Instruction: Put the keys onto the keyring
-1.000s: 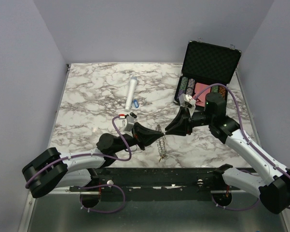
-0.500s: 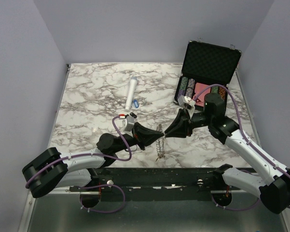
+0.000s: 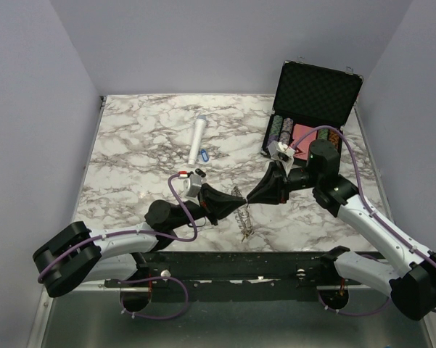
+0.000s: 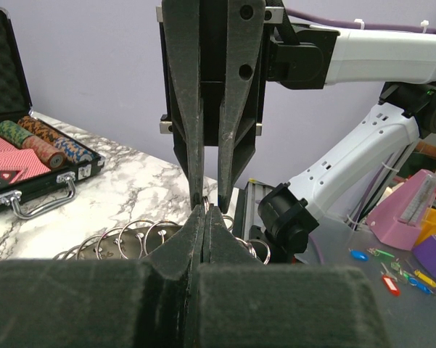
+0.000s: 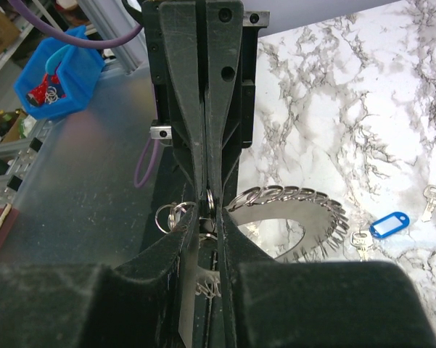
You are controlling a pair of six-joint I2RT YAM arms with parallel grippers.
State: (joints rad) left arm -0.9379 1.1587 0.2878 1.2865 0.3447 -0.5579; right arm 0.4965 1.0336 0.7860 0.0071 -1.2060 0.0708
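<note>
The keyring (image 3: 242,216), a toothed grey plate carrying several small split rings, hangs edge-on above the table between both grippers. My left gripper (image 3: 233,206) is shut on one of its split rings (image 4: 204,206). My right gripper (image 3: 249,199) meets it tip to tip, its jaws slightly open around a split ring (image 5: 210,204). The plate shows in the right wrist view (image 5: 290,221) and its rings show in the left wrist view (image 4: 130,238). A blue-tagged key (image 3: 204,154) lies on the table, also seen in the right wrist view (image 5: 389,223), with bare keys (image 5: 360,241) beside it.
A white cylinder (image 3: 196,139) lies behind the blue-tagged key. An open black case (image 3: 308,109) of poker chips stands at the back right, also in the left wrist view (image 4: 29,156). Purple walls enclose the marble table (image 3: 130,145).
The right gripper shifted slightly left against the left gripper, then eased back. The hanging keyring swung a little with it. The left arm has barely moved.
</note>
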